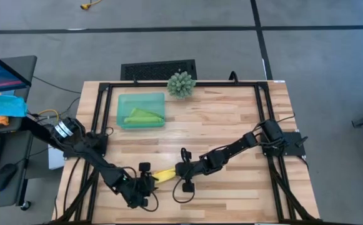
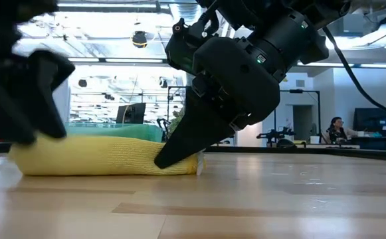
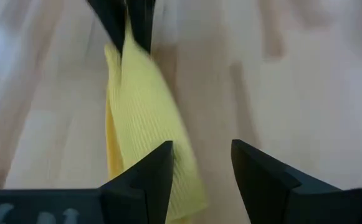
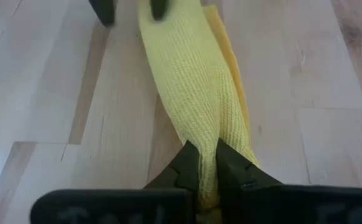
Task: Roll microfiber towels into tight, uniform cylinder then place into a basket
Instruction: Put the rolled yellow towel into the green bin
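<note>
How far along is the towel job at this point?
Done: the green towel lies rolled in the basket. In hand: the yellow towel lies bundled on the table; the right gripper is shut on one end, and the left gripper stands open at the other end. Left: placing the yellow one in the basket.

Gap between the left gripper (image 3: 200,180) jaws is open and empty; yellow towel (image 4: 190,81) lies under one jaw and partly under the gap, stretching ahead to the right gripper (image 4: 207,169), whose jaws are pinched on its far end, no room there. Bare desk (image 1: 231,119) on both flanks of the towel, free to pass. Well beyond both jaws: basket (image 1: 141,110) holding the green towel (image 1: 145,116), spiky plant (image 1: 181,84) beside it.
</note>
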{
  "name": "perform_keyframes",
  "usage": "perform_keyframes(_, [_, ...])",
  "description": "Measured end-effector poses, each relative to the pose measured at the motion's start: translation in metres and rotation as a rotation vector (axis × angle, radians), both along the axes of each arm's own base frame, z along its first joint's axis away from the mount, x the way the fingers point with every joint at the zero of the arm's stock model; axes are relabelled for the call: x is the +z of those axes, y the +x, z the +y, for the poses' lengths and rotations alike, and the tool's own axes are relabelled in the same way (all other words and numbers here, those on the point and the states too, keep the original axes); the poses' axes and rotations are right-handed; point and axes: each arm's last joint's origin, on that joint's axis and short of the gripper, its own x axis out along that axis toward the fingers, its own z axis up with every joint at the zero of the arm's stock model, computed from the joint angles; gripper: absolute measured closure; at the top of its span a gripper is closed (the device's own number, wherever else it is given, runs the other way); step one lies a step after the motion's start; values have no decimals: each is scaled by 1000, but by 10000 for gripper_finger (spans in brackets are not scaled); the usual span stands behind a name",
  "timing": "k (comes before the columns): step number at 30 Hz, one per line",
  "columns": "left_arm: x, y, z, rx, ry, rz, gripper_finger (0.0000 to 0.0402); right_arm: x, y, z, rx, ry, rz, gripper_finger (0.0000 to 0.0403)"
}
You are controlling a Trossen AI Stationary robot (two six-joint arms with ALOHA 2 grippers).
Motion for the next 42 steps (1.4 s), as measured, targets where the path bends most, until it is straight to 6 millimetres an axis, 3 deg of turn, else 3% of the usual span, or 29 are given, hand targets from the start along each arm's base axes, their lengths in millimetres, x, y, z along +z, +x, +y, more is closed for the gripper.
perform_keyframes(7, [-23,5,7,101,70,28,246,0,0,0,10,7,1,367])
perform_keyframes(20, [-2,3,-8,93,141,-22,246,0,0,0,17,6,3,367])
perform_keyframes(42, [-14,13,27,146,156,166,246,0,0,1,32,21,8,365])
